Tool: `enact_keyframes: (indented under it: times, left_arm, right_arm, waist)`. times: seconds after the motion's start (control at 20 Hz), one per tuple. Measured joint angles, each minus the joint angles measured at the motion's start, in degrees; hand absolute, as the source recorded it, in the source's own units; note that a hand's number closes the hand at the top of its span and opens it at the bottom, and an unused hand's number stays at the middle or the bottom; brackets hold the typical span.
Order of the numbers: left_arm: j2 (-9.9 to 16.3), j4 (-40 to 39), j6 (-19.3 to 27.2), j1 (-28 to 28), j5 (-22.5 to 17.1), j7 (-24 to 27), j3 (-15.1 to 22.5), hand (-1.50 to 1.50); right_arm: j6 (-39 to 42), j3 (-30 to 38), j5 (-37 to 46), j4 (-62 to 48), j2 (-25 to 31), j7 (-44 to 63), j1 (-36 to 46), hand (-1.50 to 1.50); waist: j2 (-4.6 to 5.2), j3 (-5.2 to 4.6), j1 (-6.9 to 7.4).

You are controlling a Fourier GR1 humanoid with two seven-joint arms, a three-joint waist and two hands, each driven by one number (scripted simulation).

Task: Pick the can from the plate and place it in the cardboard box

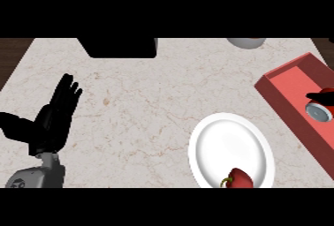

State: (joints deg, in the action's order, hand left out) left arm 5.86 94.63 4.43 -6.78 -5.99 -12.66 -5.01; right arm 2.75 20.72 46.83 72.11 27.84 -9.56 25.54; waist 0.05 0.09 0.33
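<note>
Left robot hand point(52, 115) resting open at left edge of bench point(143, 110), fingers straight. Right robot hand point(324, 96) barely visible at right edge, black fingers over can point(319, 111); grip state unclear. Can inside red box point(287, 95). White plate point(229, 148) beside box, red pepper point(238, 179) on it.

A red pepper point(239, 179) with a green stem lies at the near right of the marbled bench point(143, 110). A black block point(122, 47) sits at the far edge, a grey rounded object point(246, 42) far right.
</note>
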Motion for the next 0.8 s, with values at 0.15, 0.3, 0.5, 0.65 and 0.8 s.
enact_keyframes:
  times: [0.15, 0.3, 0.5, 0.65, 0.8]
  left_arm:
    - [0.6, 1.0, -0.3, 0.2, -0.6, -0.7, -0.6, 0.00]
    - [0.9, 1.8, -0.5, 1.1, -1.0, -1.1, -1.0, 0.00]
    - [1.0, 1.9, -0.6, 1.4, -1.2, -1.2, -1.3, 0.00]
    - [0.6, 1.9, -0.2, 1.3, -0.7, -1.4, -0.7, 0.00]
    - [0.2, 1.1, 0.5, -0.1, -0.3, -1.6, -0.6, 0.00]
  right_arm:
    - [0.9, 4.0, -6.5, -0.1, -0.7, -2.1, 1.0, -1.50]
    - [3.8, 8.6, -13.6, -0.6, -1.5, -1.0, 2.5, -1.50]
    - [9.0, 15.4, -24.3, -1.8, -2.0, 1.2, 4.1, -1.50]
    - [12.3, 20.0, -30.9, -4.1, -0.5, 2.4, 4.7, -1.50]
    - [14.4, 23.2, -35.9, -5.7, 1.0, 2.5, 4.2, -1.50]
  waist:
    - [-0.11, -0.04, -0.18]
    - [-0.23, -0.05, -0.35]
    - [-0.34, -0.05, -0.86]
    - [-0.25, -0.06, -0.79]
    - [-0.16, -0.07, -0.72]
